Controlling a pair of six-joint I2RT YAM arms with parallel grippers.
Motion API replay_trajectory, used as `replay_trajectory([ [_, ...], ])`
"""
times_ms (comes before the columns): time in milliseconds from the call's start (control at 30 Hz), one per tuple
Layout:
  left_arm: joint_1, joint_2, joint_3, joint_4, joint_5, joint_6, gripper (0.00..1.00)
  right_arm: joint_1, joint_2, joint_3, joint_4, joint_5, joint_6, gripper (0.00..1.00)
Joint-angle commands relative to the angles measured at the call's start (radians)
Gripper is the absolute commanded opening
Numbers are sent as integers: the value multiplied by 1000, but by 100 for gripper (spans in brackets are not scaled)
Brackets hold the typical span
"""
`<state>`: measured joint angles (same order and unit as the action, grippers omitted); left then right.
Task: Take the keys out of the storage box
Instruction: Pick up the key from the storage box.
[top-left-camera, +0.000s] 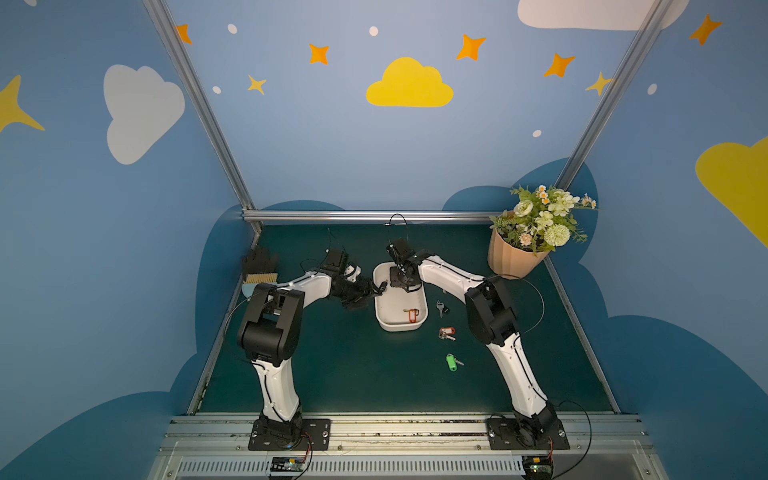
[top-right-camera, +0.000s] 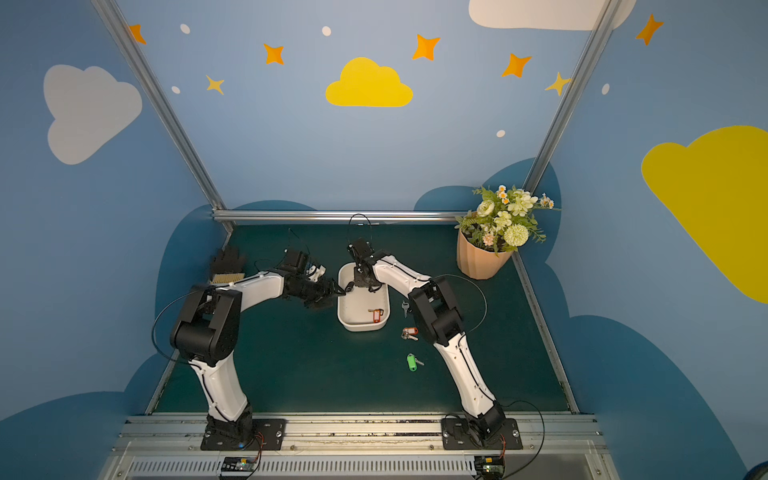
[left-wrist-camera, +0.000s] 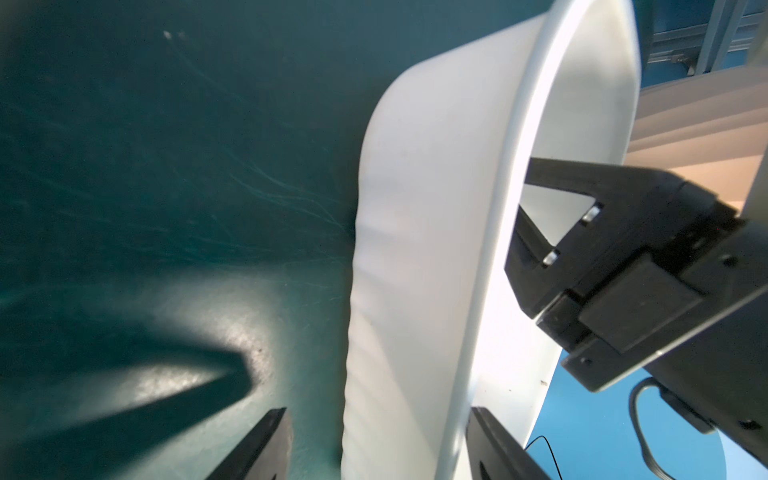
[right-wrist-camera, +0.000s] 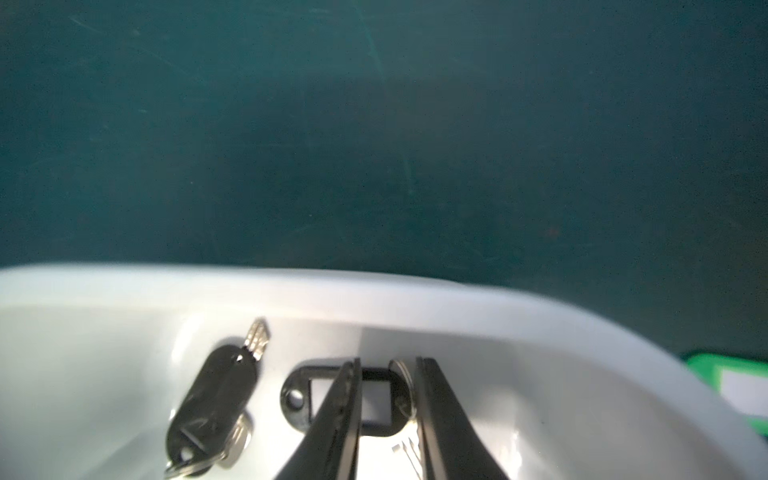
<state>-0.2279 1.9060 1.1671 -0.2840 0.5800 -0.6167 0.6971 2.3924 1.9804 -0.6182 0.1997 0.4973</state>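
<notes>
The dark green table (top-left-camera: 332, 374) fills the floor of the cell. From its near edge the left arm (top-left-camera: 274, 390) and right arm (top-left-camera: 519, 374) bend inward to the far end of the storage box (top-left-camera: 399, 327), a white tub lying lengthwise near the table's middle in both top views. A peach flower pot (top-left-camera: 509, 259) stands in the far right corner, well apart from the box, and a brush (top-left-camera: 259, 277) lies at the far left edge. The left gripper (top-left-camera: 379, 288) sits at the box's left wall with its jaws apart: in the left wrist view one of its fingers (left-wrist-camera: 266, 444) is outside the wall with a gap showing, and the other is inside the rim. The right gripper (right-wrist-camera: 386, 363) reaches down into the box's far end, jaws nearly together, with the end of a black-framed tag (right-wrist-camera: 303, 380) and its ring between them; I cannot tell whether they pinch it. Of the keys (top-right-camera: 376, 314), a black-tagged key (right-wrist-camera: 216, 399) lies just beside that tag in the box and an orange-tagged key (top-left-camera: 412, 315) lies at the box's near end. On the table right of the box lie a small dark-tagged key (top-left-camera: 441, 308), a red-tagged key (top-left-camera: 446, 333) and a green-tagged key (top-left-camera: 453, 362)
</notes>
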Motion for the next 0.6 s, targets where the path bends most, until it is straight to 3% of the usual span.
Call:
replay_trajectory([
  [0,-2,18,20,-17,6,17,72,-8,14,24,-37,-20,14,21],
  [200,-2,11,19,-20,2,20,72,-20,-2,43,-41,-93,-32,0],
  [567,-2,-140,-27,5,-78,56,75,-13,-184,8,-71,-124,-85,0],
])
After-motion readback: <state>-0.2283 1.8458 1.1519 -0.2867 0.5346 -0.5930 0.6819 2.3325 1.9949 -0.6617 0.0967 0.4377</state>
